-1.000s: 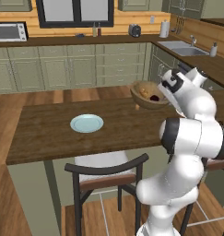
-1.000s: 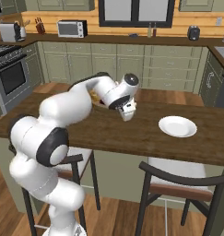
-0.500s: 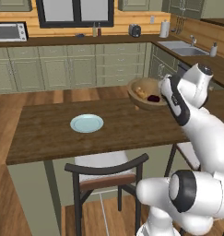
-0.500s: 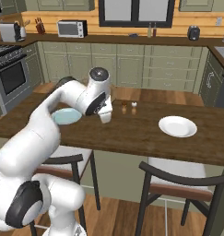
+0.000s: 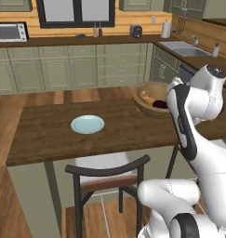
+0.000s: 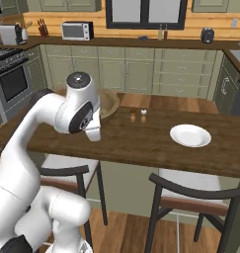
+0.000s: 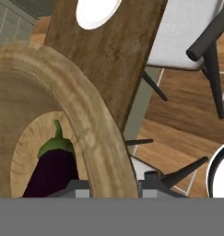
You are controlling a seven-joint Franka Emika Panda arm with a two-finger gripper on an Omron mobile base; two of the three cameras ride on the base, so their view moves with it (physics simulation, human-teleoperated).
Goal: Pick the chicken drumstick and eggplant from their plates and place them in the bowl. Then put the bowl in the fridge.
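1. While the arm bends over the dark wood table, a pale blue plate sits flat at its left-centre, w/ a dark chair tucked below.
2. Right of that, the wooden bowl is up by the arm's wrist, at the table's far right edge; chicken drumstick & eggplant both lie inside.
3. Hand cam: gripper has a fingertip each side of the bowl's thick rim, so it's clamped on the bowl; eggplant's green cap points away from the fingers.
4. Right base cam: a white plate rests further along the table, well apart from the bowl; two small shakers stand between them.
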